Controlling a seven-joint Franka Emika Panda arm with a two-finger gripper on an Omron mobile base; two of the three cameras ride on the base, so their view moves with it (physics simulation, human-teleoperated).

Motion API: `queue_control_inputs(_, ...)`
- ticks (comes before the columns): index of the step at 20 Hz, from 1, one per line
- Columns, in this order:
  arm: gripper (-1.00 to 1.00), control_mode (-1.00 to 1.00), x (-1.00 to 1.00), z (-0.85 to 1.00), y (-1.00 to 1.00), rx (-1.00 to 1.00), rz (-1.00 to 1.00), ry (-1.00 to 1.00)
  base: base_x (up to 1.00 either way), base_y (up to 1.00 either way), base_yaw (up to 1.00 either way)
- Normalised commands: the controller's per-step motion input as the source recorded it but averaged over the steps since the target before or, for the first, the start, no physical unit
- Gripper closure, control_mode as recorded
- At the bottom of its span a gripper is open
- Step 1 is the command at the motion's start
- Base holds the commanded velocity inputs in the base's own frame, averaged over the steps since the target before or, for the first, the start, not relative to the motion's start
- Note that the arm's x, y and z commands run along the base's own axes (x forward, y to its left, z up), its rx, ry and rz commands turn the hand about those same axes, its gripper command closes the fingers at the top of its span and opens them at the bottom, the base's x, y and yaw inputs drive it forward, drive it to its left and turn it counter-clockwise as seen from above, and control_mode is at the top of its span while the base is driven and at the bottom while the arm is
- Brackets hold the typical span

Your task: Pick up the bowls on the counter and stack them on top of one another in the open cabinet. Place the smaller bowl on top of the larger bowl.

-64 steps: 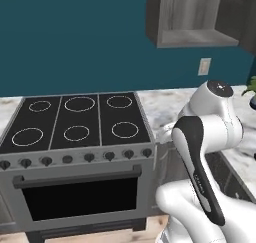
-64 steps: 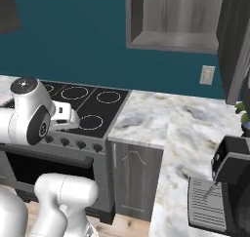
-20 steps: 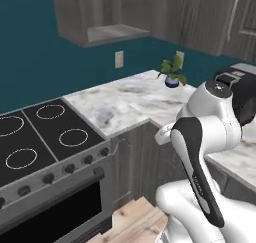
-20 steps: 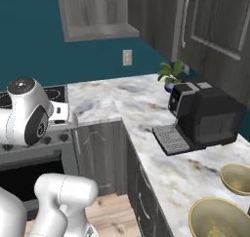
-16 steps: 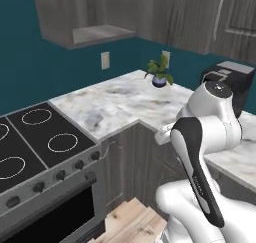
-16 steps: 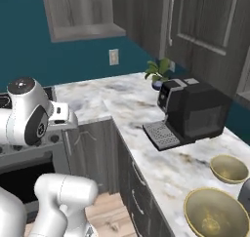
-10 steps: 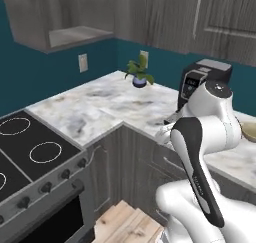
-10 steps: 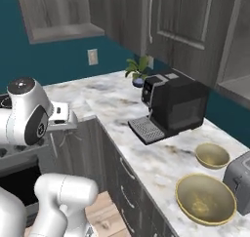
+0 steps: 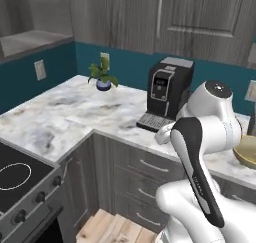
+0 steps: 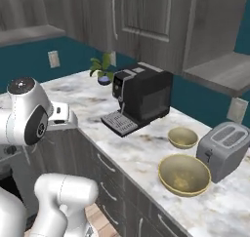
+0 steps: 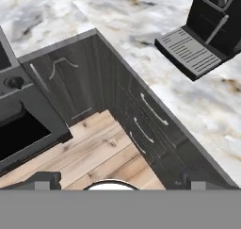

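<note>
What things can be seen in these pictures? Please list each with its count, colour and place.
large bowl: 1, olive-yellow, counter, in front of the toaster
small bowl: 1, olive-yellow, counter, between coffee machine and toaster
toaster: 1, grey, counter, far right
coffee machine: 1, black, counter by the wall
plant: 1, green in a blue pot, counter corner
counter: 1, marble, L-shaped, over grey drawers
stovetop: 1, black, left of the counter
arm: 1, white
hand: 1, dark finger tips, open, over the wooden floor
</note>
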Motion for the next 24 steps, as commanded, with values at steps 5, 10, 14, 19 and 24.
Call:
queue_control_inputs(5,-1.00,1.00,0.00,0.00,0.00,0.00,0.00,0.00,0.04,-0.12,-0.41)
queue_control_inputs(10,-1.00,1.00,0.00,0.00,0.00,0.00,0.00,0.00,0.08,-0.19,-0.42)
queue_control_inputs(14,-1.00,1.00,0.00,0.00,0.00,0.00,0.00,0.00,0.08,-0.27,-0.41)
queue_control_inputs(19,-1.00,1.00,0.00,0.00,0.00,0.00,0.00,0.00,0.08,-0.31,-0.41)
queue_control_inputs(24,-1.00,1.00,0.00,0.00,0.00,0.00,0.00,0.00,0.04,-0.40,-0.37)
